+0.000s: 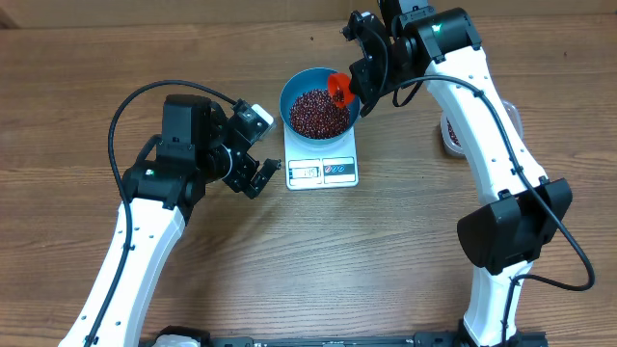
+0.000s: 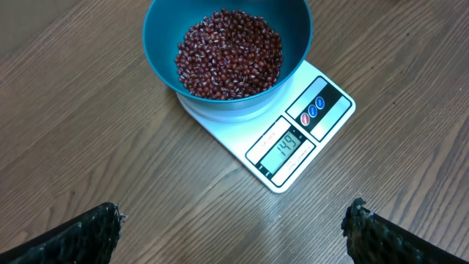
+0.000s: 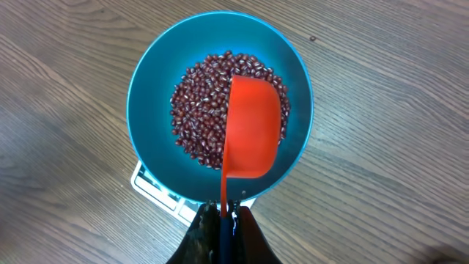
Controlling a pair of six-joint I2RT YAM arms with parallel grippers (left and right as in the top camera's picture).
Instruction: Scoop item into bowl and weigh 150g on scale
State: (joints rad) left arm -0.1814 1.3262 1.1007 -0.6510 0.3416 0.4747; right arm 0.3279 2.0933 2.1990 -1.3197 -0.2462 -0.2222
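Blue bowl (image 1: 320,111) sits on the white scale (image 1: 323,171), mid worktop (image 1: 96,58). Heap of red-brown beans (image 2: 229,53) fills the bowl's bottom. Scale display (image 2: 286,147) reads 149. Right fingers (image 3: 198,238) are clamped tight on the handle of a red scoop (image 3: 253,128), which hangs over the beans within the bowl's rim; can't tell if it touches them. Left fingers (image 2: 80,235) are spread wide, holding nothing, hovering over bare worktop just left of the scale. Tub (image 1: 451,135) of beans is at the right, mostly hidden behind the right arm.
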